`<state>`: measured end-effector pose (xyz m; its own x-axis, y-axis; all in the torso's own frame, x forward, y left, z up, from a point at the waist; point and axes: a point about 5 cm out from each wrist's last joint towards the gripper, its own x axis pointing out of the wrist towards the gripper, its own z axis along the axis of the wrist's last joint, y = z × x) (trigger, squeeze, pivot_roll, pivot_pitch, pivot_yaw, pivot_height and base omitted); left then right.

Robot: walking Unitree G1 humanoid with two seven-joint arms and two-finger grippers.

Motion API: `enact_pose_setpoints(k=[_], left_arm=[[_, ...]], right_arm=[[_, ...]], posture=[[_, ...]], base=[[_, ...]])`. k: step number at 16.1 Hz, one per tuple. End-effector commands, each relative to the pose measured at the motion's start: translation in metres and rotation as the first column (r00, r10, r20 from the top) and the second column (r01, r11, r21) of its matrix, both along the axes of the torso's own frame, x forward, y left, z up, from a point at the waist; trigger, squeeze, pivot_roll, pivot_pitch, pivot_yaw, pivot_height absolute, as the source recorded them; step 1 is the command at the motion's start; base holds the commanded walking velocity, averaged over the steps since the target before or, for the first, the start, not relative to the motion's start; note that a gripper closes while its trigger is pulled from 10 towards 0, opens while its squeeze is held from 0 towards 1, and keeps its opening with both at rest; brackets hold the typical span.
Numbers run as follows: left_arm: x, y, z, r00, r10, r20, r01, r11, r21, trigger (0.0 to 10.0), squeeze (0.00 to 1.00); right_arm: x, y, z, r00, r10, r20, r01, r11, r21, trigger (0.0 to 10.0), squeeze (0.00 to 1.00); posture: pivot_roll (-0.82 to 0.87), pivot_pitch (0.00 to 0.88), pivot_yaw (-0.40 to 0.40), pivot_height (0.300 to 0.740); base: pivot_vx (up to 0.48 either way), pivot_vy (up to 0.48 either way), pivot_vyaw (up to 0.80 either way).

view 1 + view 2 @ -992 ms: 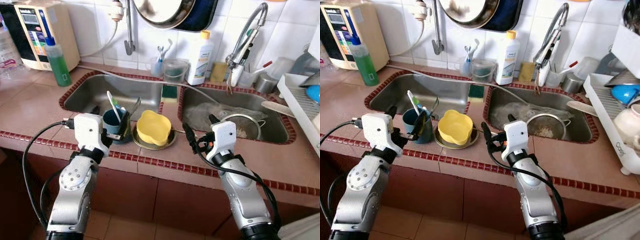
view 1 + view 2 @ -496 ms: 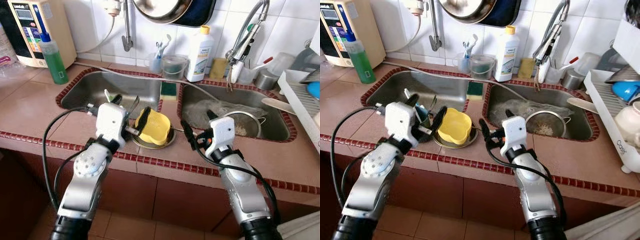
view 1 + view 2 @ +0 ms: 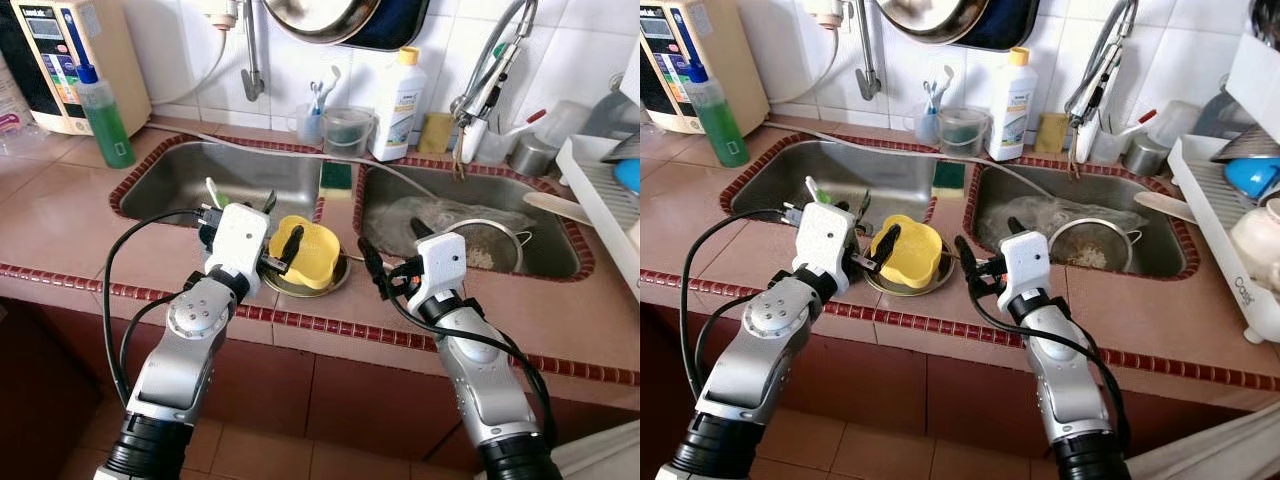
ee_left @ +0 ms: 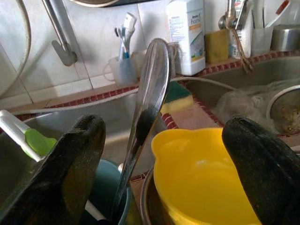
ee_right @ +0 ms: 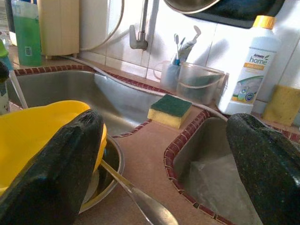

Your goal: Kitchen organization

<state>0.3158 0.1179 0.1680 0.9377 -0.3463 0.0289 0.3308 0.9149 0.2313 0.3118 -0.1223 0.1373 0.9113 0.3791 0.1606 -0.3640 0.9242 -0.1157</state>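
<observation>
At frame centre our left gripper [image 3: 262, 232] hangs with fingers spread over the yellow bowl [image 3: 308, 252], which sits in a metal dish [image 3: 318, 285] on the counter. The gripper body hides most of the teal cup [image 4: 105, 190]. Right of centre our right gripper [image 3: 384, 272] is spread too, holding nothing.

My left gripper [image 3: 268, 232] stands spread; a spoon [image 4: 146, 108] rising from the cup [image 4: 105, 194] blocks the gap, yellow bowl [image 3: 305, 252] crowding beside. A sink [image 3: 560, 320] lies open rightward.
</observation>
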Motion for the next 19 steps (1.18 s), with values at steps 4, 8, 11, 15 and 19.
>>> enact_pose_setpoints(k=[4, 8, 11, 15, 19], left_arm=[[0.004, 0.002, 0.013, 0.999, 0.042, 0.027, -0.043, 0.999, 0.025, 10.0, 0.0], [0.005, 0.003, 0.014, 0.999, 0.049, 0.012, -0.049, 0.998, 0.024, 10.0, 0.0], [0.006, 0.008, 0.015, 0.996, 0.091, 0.014, -0.092, 0.992, 0.085, 4.4, 0.0], [0.006, 0.015, 0.018, 0.992, 0.123, 0.004, -0.123, 0.992, 0.038, 0.0, 0.0], [0.006, 0.016, 0.018, 0.991, 0.131, -0.002, -0.131, 0.991, 0.041, 0.0, 0.0]], right_arm=[[-0.01, 0.002, 0.005, 0.989, 0.144, -0.017, -0.143, 0.989, 0.041, 10.0, 0.0], [-0.023, -0.004, 0.003, 0.969, 0.243, -0.05, -0.245, 0.969, -0.021, 10.0, 0.0], [-0.037, -0.005, 0.002, 0.926, 0.361, -0.107, -0.367, 0.93, -0.033, 10.0, 0.0], [-0.043, -0.003, 0.005, 0.91, 0.395, -0.124, -0.4, 0.917, -0.011, 10.0, 0.0], [-0.044, -0.002, 0.005, 0.904, 0.404, -0.139, -0.409, 0.913, -0.009, 10.0, 0.0]], posture=[[-0.05, 0.037, -0.003, 0.74], [-0.06, 0.032, 0.002, 0.74], [-0.07, 0.03, 0.007, 0.74], [-0.07, 0.026, 0.011, 0.74], [-0.07, 0.023, 0.01, 0.74]], base=[[0.0, 0.0, 0.0], [0.0, 0.0, 0.0], [0.0, 0.0, 0.0], [0.0, 0.0, 0.0], [0.0, 0.0, 0.0]])
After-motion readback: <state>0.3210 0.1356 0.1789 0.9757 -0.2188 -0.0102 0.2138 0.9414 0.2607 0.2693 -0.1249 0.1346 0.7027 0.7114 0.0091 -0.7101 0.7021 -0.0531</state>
